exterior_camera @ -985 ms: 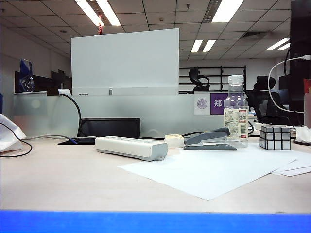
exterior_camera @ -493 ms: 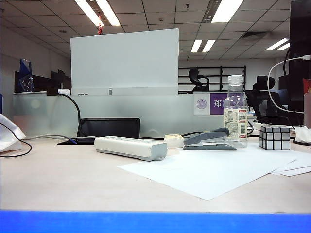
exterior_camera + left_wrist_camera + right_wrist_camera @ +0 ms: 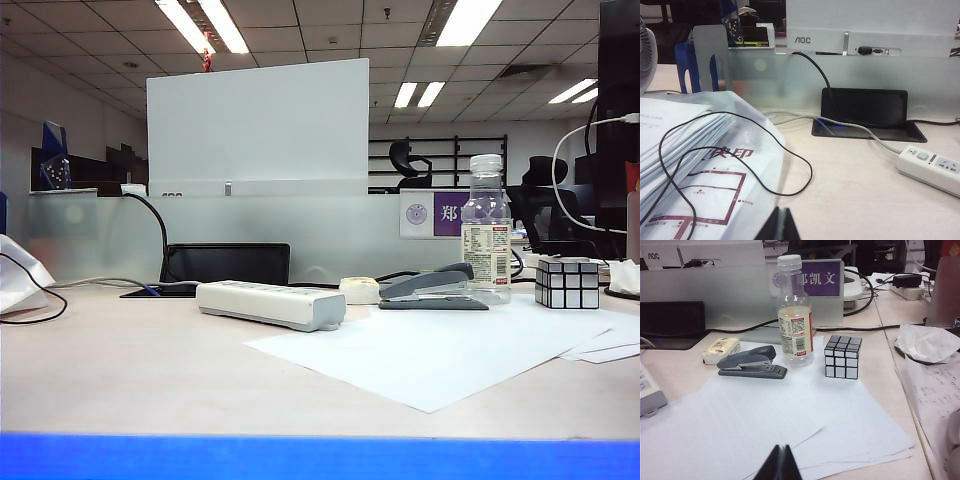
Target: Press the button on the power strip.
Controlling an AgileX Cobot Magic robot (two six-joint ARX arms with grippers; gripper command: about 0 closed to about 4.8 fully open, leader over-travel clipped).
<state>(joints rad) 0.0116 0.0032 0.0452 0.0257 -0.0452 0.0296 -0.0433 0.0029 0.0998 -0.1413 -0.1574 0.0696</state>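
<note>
The off-white power strip [image 3: 270,303] lies flat on the desk left of the middle, its grey cord [image 3: 100,283] running off to the left. The left wrist view shows its cord end [image 3: 932,167] with a grey button [image 3: 923,156] on top. My left gripper [image 3: 781,212] is shut and empty, well short of the strip, beside a bag of papers. My right gripper [image 3: 781,447] is also shut and empty, over the white paper [image 3: 765,415]; the strip's other end [image 3: 647,395] shows at that view's edge. Neither gripper appears in the exterior view.
A grey stapler [image 3: 433,290], a clear bottle [image 3: 486,230] and a mirror cube [image 3: 566,282] stand on the back part of the paper sheets [image 3: 430,350], a small cream object just off them. A black cable tray [image 3: 865,112], a papers bag [image 3: 700,165] with a loose black wire [image 3: 790,155], and a tissue [image 3: 927,342] are nearby.
</note>
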